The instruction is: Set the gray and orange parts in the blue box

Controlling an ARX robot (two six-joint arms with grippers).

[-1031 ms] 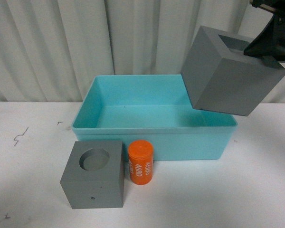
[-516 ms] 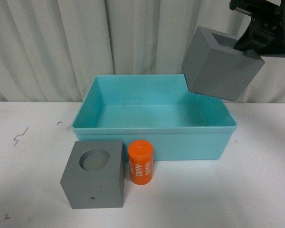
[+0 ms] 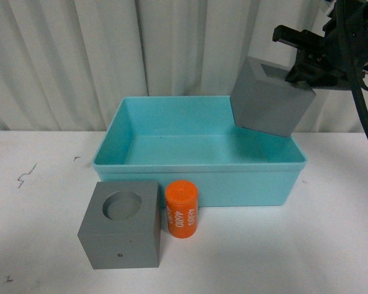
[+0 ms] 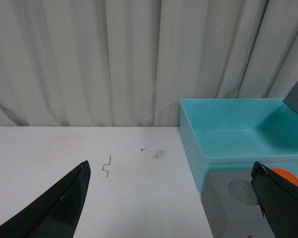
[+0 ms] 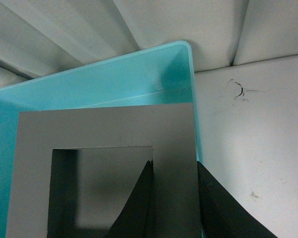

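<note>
1. Right gripper [image 3: 299,68] — clamped on one wall of the square-recess gray cube [image 3: 267,104], held tilted above the blue box's [image 3: 199,166] far right corner. Left gripper [image 4: 171,201]: spread, empty.
2. Risk: if let go here, the tilted cube may catch the rim and tumble outside.
3. Hidden — how deep the grip goes. Round-recess gray cube [image 3: 119,236] and orange cylinder [image 3: 181,209] sit outside, just in front of the box.
</note>
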